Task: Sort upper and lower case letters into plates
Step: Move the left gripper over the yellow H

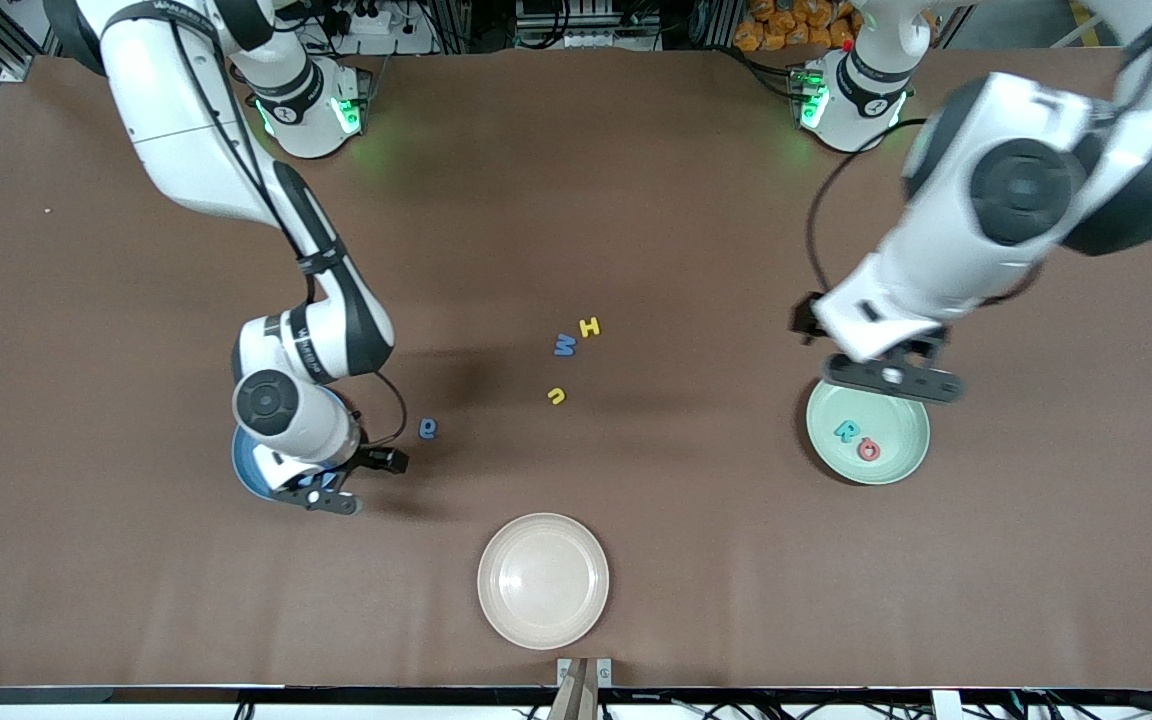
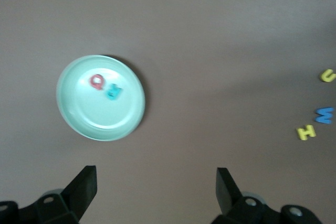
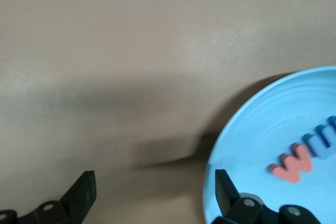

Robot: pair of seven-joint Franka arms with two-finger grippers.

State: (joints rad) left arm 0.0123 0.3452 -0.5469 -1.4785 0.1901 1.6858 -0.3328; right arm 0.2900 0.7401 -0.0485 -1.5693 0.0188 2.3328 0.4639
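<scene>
The pale green plate (image 1: 896, 455) lies toward the left arm's end and holds a teal letter (image 1: 846, 431) and a red letter (image 1: 869, 450). My left gripper (image 1: 891, 380) hangs open and empty over that plate's rim; its wrist view shows the plate (image 2: 79, 114) ahead of the open gripper (image 2: 156, 182). The blue plate (image 1: 244, 462) is mostly hidden under my right arm. It holds a red letter (image 3: 291, 166) and a blue letter (image 3: 323, 142). My right gripper (image 1: 319, 495) (image 3: 155, 187) is open and empty beside its rim (image 3: 236, 140).
On the bare table lie a yellow H (image 1: 590, 326), a blue letter (image 1: 564, 345), a yellow u (image 1: 557, 396) and another blue letter (image 1: 427, 428) close to the right arm. A cream plate (image 1: 543, 580) stands empty near the front camera.
</scene>
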